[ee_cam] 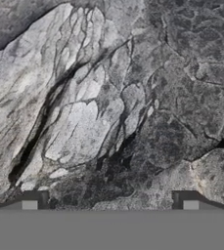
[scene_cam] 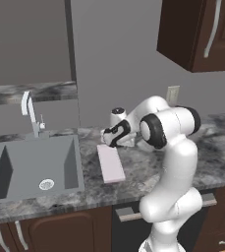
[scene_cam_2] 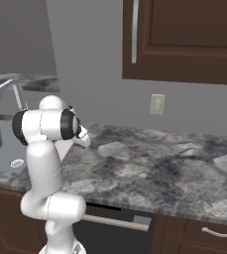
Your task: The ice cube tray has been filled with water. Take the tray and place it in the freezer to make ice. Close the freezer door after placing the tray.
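Note:
The ice cube tray [scene_cam: 110, 163], a pale pinkish flat slab, lies lengthwise on the dark granite counter [scene_cam: 143, 167] just right of the sink. My gripper [scene_cam: 108, 140] hovers low over the tray's far end, pointing down at the counter. In the hand view the gripper [ee_cam: 109, 200] is open, its two fingertips [ee_cam: 35, 198] wide apart with only bare granite between them. Nothing is held. A sliver of the tray [scene_cam_2: 63, 147] shows behind my arm in the right base view. The freezer and the freezer door are out of view.
A grey sink [scene_cam: 67, 165] with a curved faucet [scene_cam: 29, 112] lies left of the tray. Dark cabinets [scene_cam: 202, 34] hang above the counter. A wall outlet [scene_cam_2: 157, 104] sits behind it.

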Controlling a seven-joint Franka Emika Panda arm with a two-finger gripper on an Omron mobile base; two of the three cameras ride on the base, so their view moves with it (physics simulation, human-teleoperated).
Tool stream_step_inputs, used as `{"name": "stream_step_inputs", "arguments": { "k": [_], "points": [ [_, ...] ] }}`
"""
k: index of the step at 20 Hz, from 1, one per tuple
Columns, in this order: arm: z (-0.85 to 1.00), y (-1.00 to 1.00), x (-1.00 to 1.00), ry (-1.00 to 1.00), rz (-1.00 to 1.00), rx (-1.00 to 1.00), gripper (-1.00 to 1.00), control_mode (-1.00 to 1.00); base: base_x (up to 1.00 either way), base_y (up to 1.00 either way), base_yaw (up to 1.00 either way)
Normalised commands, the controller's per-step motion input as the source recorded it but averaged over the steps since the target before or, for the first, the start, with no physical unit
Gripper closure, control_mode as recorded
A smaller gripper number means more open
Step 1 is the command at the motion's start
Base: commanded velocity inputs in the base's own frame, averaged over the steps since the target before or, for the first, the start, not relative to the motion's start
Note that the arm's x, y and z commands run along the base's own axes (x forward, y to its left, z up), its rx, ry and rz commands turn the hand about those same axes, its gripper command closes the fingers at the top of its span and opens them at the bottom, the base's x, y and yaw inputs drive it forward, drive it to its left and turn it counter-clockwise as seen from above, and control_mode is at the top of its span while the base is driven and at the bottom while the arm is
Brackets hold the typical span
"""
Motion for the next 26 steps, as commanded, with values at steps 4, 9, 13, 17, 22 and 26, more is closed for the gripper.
{"name": "stream_step_inputs", "arguments": {
  "k": [4,9,13,17,22,26],
  "points": [
    [-0.32,0.11,-0.88,0.0,0.01,0.0,-1.0,-1.0,0.0,0.0,0.0],
    [-0.27,0.18,-0.93,0.0,0.01,0.0,-1.0,-1.0,0.0,0.0,0.0],
    [-0.24,0.14,-0.91,0.0,0.01,0.0,-1.0,-1.0,0.0,0.0,0.0],
    [-0.21,0.12,-0.84,0.0,0.0,0.0,-1.0,-1.0,0.0,0.0,0.0],
    [-0.1,0.08,-0.62,0.0,0.0,0.0,-1.0,-1.0,0.0,0.0,0.0],
    [0.02,-0.04,0.1,0.0,0.0,0.0,-1.0,-1.0,0.0,0.0,0.0]
  ]
}}
